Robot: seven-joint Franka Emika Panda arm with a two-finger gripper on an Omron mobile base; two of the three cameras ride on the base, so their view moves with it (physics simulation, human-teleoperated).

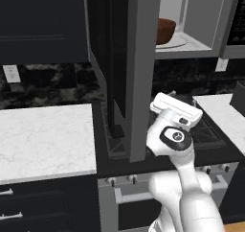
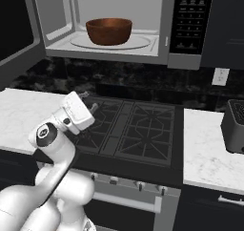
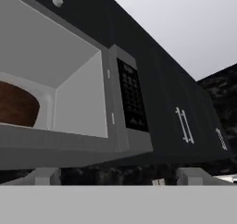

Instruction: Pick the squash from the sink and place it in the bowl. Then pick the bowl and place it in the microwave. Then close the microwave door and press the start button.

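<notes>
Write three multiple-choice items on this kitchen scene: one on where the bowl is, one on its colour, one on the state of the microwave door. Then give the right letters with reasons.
1. Where is the bowl?
A. on the stove
B. on the turntable inside the microwave
C. on the counter

2. What colour is the bowl?
A. white
B. green
C. reddish-brown

3. How is the microwave door?
A. swung open
B. shut
C. taken off

Key: 1 B, it sits on the white disc in the light cavity. 2 C, it looks wood-like brown. 3 A, the framed panel juts out toward the camera, leaving the cavity exposed.
</notes>
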